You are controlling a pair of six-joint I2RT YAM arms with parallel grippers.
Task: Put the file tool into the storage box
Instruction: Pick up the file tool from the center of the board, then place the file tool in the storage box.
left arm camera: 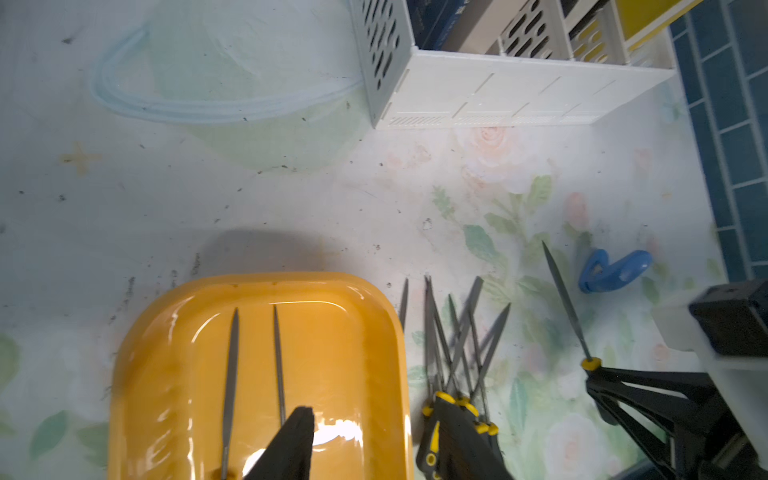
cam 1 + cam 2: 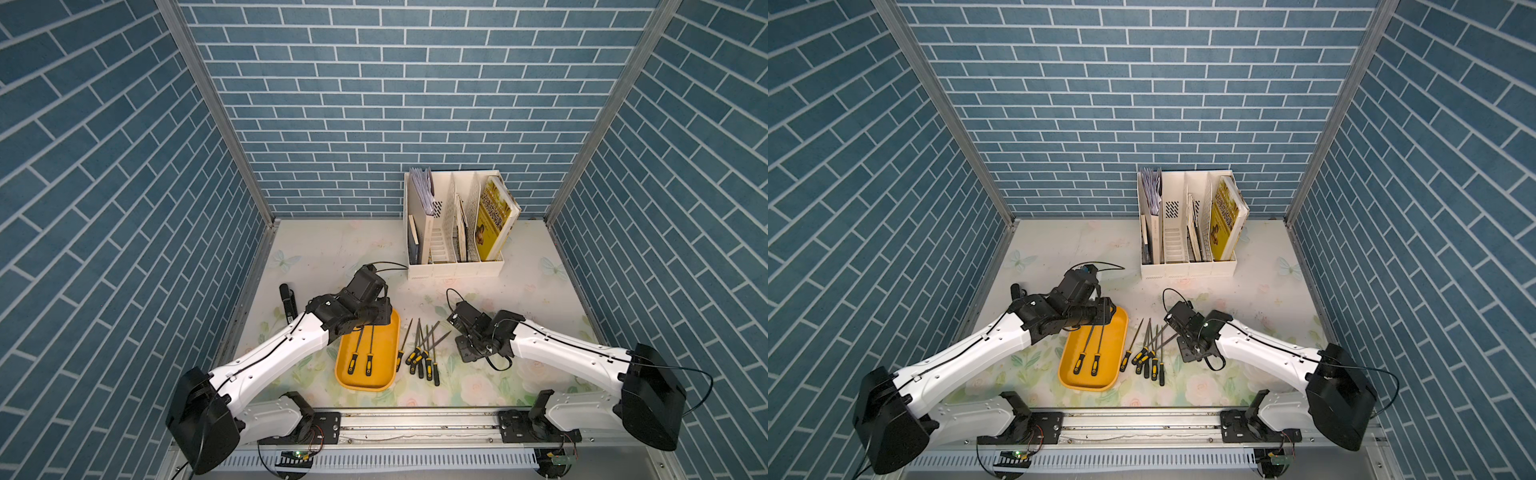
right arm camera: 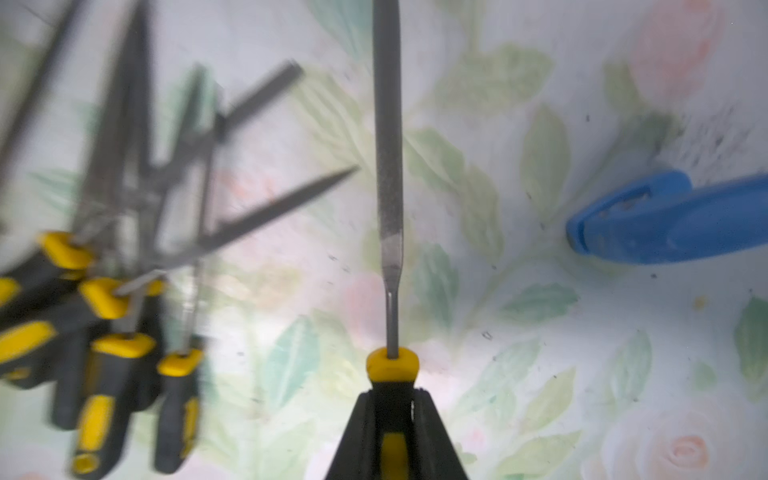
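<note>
Here, right pincer (image 3: 392, 401) around file (image 3: 387, 166).

My left hand (image 1: 374, 449), fingers apart, hangs over the far end of the storage box (image 2: 365, 386) and blocks entry there. The near half lies open from above. Two files (image 2: 360, 353) take up the box's left and middle, leaving a bare strip along its right. A heap of loose files (image 2: 422, 353) crowds the table (image 2: 332, 257) between the box and my right hand (image 3: 392, 399), closed on a file (image 3: 386, 166). A white organiser (image 2: 455, 266) walls off the back right.
</note>
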